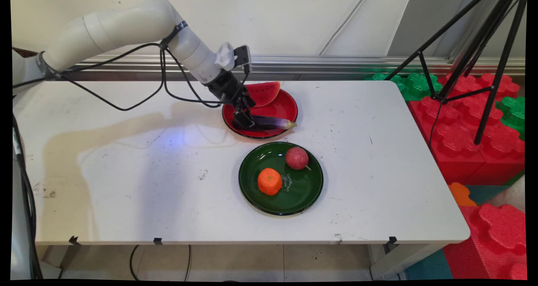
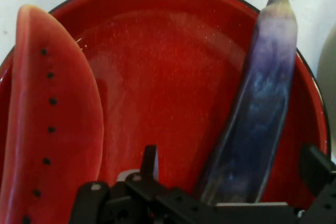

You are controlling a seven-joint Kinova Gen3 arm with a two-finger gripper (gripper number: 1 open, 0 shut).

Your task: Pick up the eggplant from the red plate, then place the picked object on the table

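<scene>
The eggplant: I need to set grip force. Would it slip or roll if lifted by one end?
The eggplant looks glossy and tapered, so it may slip. Long and rounded, it would probably roll on the red plate. The hand sits at its end, so it might droop.

Eggplant (image 1: 269, 122) and watermelon slice (image 1: 264, 93) lie in the far plate (image 1: 290, 105); orange (image 1: 269, 181) and lychee (image 1: 296, 158) in the near plate (image 1: 311, 193).
</scene>
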